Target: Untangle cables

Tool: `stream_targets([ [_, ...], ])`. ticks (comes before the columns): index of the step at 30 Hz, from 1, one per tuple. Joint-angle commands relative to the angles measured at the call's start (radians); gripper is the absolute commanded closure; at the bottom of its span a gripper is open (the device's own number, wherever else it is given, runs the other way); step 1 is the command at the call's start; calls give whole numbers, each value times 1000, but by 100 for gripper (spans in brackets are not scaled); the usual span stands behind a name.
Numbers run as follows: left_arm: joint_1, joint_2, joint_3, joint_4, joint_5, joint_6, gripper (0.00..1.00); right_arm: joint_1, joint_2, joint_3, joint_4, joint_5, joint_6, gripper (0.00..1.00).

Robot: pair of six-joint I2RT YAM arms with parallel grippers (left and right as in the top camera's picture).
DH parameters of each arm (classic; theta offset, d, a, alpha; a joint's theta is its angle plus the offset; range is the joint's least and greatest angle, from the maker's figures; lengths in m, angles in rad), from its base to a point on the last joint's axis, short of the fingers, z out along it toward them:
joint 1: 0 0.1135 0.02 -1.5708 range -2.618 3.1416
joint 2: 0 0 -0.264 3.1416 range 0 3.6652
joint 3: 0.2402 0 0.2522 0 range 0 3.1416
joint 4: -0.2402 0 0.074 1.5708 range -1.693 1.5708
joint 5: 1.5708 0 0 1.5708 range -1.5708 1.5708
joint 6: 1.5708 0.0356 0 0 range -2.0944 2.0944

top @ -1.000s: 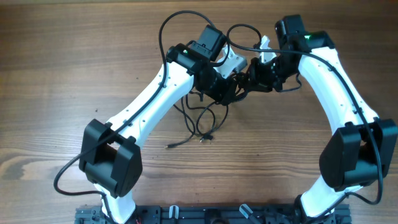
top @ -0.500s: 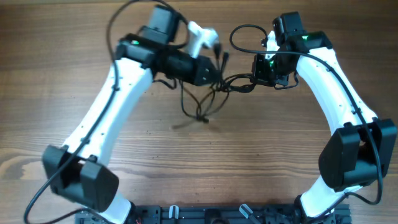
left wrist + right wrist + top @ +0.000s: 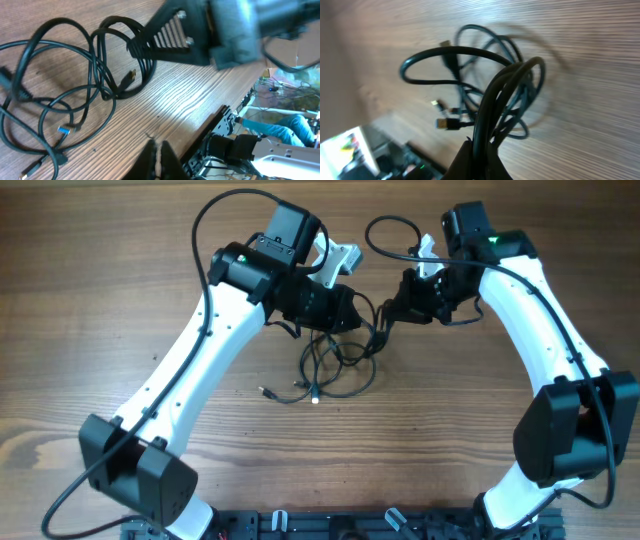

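The cables (image 3: 335, 370) are a tangle of thin black loops on the wooden table (image 3: 120, 300) between the two arms, with plug ends (image 3: 263, 392) trailing to the left. My right gripper (image 3: 392, 310) is shut on a few strands at the tangle's right side. In the right wrist view those cables (image 3: 490, 90) rise from between my shut fingers (image 3: 465, 162), and a gold plug (image 3: 446, 122) hangs to the left. My left gripper (image 3: 350, 313) hovers over the tangle's top. Its fingers (image 3: 150, 162) are shut with nothing between them, and the cables (image 3: 95, 75) lie ahead.
In the left wrist view the right gripper (image 3: 200, 30) looms blurred above the loops. The table's front edge and a black rail (image 3: 330, 525) run along the bottom. Thicker black arm wires (image 3: 225, 205) arch over both arms.
The left arm swung out to the back left, then came back over the tangle. The right gripper closed on the strands. The loops have spread lower and wider on the table.
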Motion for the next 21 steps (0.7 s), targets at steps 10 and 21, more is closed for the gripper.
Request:
stream_targets([
  [10, 1, 122, -19, -27, 178, 238, 72, -57, 9, 3, -29, -305, -217, 96],
  [21, 3, 183, -19, 2, 46, 322, 76, -1, 9, 3, 82, -265, 34, 96],
])
